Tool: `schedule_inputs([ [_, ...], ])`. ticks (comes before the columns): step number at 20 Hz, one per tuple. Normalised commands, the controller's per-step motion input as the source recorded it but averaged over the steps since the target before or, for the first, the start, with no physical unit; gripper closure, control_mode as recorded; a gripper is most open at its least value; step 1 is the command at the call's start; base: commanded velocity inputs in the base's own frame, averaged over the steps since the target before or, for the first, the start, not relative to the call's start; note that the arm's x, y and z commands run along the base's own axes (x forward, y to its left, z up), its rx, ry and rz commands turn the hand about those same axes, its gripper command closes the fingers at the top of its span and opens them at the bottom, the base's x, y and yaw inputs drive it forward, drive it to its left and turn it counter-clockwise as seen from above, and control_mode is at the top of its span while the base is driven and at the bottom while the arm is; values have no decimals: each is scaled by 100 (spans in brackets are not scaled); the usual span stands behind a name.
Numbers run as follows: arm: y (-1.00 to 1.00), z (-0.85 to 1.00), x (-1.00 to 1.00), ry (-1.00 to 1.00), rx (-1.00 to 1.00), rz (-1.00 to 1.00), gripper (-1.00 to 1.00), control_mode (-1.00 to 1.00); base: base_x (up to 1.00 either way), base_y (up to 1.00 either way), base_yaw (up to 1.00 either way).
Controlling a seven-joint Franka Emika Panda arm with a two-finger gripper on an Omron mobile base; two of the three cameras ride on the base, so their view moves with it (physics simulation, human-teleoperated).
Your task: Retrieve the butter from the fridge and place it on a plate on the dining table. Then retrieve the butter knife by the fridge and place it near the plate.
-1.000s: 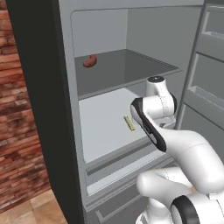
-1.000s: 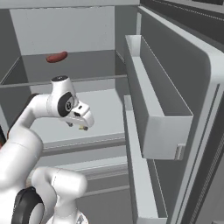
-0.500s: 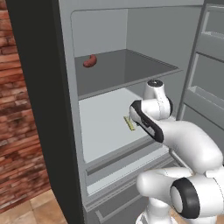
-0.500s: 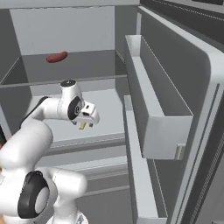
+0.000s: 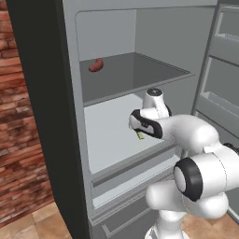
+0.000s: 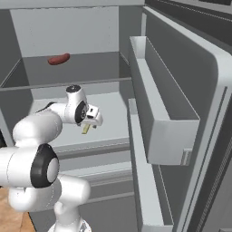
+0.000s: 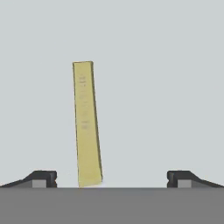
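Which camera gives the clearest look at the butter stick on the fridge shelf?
The hand view: the butter lies in full between the open end effector fingertips, nothing covering it. In the left base view only a small yellow end peeks out beside the arm; the right base view likewise shows just a sliver under the hand.

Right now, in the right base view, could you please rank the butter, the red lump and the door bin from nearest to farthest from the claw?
1. Butter: just under the claw, lower shelf.
2. Door bin: to the right, on the open door.
3. Red lump: upper shelf, at the back.
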Motion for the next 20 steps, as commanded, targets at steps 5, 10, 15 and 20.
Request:
schedule_inputs([
  [5,17,-38,39,0,0,0,-100,-100,0,0,0],
  [10,16,-28,32,0,0,0,-100,-100,0,0,0],
  [15,12,-1,35,0,0,0,-100,-100,0,0,0],
  [20,2,-11,15,1,0,0,-100,-100,0,0,0],
])
